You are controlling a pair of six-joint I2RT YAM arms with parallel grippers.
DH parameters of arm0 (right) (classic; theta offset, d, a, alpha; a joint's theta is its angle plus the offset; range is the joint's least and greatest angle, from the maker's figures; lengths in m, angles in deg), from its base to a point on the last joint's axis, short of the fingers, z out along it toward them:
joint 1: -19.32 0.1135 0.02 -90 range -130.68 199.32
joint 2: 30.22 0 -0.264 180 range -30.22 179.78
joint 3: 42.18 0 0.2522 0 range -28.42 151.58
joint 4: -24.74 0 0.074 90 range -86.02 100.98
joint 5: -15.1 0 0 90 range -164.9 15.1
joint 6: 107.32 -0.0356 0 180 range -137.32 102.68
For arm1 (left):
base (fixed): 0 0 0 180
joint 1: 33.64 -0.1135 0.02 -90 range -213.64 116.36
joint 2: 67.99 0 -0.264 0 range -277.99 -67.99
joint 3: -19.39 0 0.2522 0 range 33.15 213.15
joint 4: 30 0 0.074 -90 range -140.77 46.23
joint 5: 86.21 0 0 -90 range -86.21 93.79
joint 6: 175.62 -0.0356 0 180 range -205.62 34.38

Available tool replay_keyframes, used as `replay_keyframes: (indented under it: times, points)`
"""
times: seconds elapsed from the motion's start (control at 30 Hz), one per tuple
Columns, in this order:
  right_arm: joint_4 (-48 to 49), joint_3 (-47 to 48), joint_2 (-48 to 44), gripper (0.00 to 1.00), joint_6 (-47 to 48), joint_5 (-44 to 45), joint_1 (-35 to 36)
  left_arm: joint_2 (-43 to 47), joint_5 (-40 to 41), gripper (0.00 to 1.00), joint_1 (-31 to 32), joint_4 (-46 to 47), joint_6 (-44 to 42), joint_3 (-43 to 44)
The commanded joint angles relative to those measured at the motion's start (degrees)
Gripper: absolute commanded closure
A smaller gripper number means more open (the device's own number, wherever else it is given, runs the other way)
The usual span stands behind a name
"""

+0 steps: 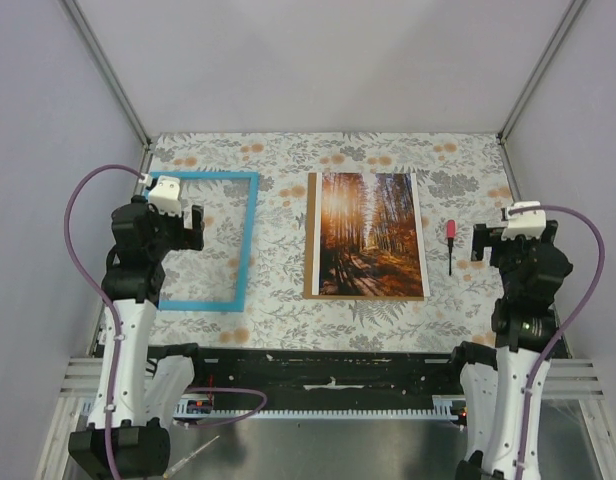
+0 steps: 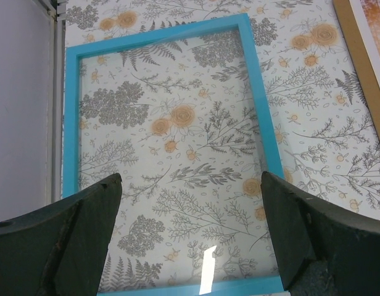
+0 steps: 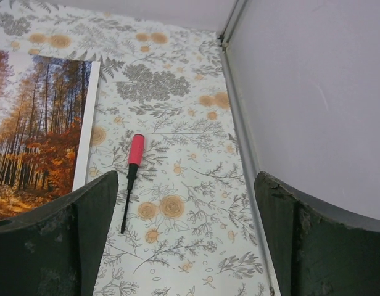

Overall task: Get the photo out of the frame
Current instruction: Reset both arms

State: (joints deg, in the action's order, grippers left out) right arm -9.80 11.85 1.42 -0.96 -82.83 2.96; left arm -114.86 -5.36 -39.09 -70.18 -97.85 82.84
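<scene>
The photo (image 1: 371,235), an orange autumn forest print on a brown board, lies flat at the table's middle, outside the frame. It also shows in the right wrist view as the photo (image 3: 42,135), and its edge (image 2: 372,31) shows at the left wrist view's top right. The blue frame (image 1: 250,240) lies flat at the left with the floral cover visible through it. My left gripper (image 1: 180,225) hovers open over the frame (image 2: 70,123), its jaws (image 2: 191,179) wide and holding nothing. My right gripper (image 1: 506,243) hangs open (image 3: 187,179) at the right, apart from the photo.
A red-handled screwdriver (image 1: 450,240) lies between the photo and my right gripper, also seen as the screwdriver (image 3: 133,163). Grey walls (image 3: 313,92) enclose the table on the left, right and back. A bright glare (image 2: 208,271) sits inside the frame's near edge.
</scene>
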Motion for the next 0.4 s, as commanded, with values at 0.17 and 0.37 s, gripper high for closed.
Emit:
replay_keyframes:
  times: [0.17,0.37]
  points:
    - [5.4,-6.3,-13.8,0.02,-3.2,6.3,-5.0,5.7,-3.2,0.0,-3.2,3.6,1.7,-6.0]
    - [5.0,-6.6,-14.4,0.02,-3.7,4.1,-7.2,5.9,-6.5,0.0,-5.6,3.7,1.7,-6.6]
